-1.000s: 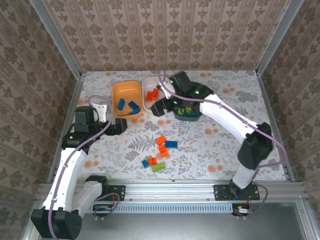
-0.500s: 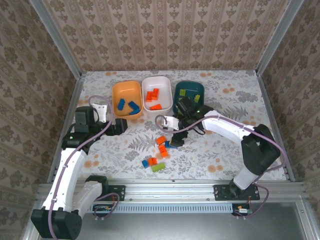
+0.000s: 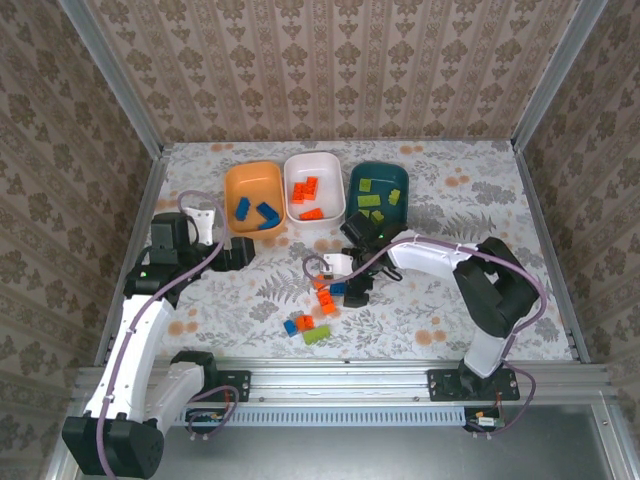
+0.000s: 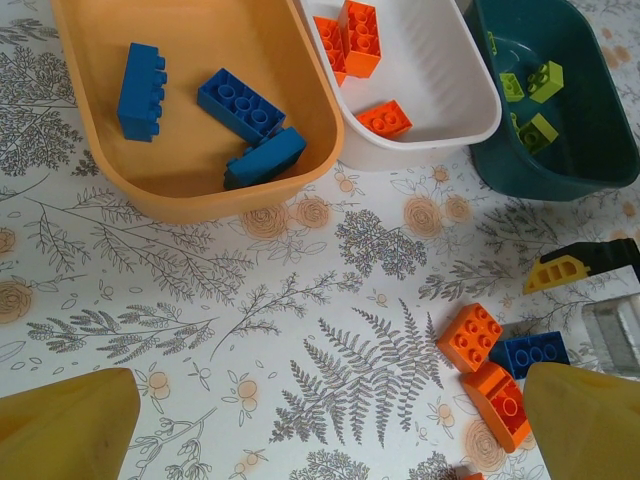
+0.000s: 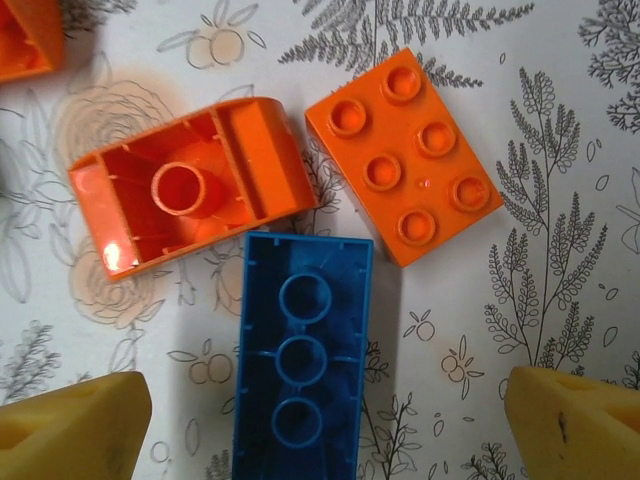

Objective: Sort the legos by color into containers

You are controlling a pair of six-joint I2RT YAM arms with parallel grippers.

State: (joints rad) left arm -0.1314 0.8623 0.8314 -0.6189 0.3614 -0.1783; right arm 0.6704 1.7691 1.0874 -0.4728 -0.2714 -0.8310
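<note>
Three containers stand in a row at the back: an orange tub holding three blue legos, a white tub holding orange legos, and a dark teal tub holding lime green legos. Loose legos lie mid-table. Among them are an upside-down blue brick, an upside-down orange curved piece, an orange studded brick and a lime green brick. My right gripper hangs open right over the blue brick, its pads apart on either side. My left gripper is open over bare table, left of the pile.
Aluminium rails and patterned walls close in the table on the left, right and back. Bare floral tablecloth spreads to the right of the pile and in front of the tubs.
My right arm has swung from over the teal tub down to the loose pile and now hovers low over the blue brick. The left arm has stayed put.
</note>
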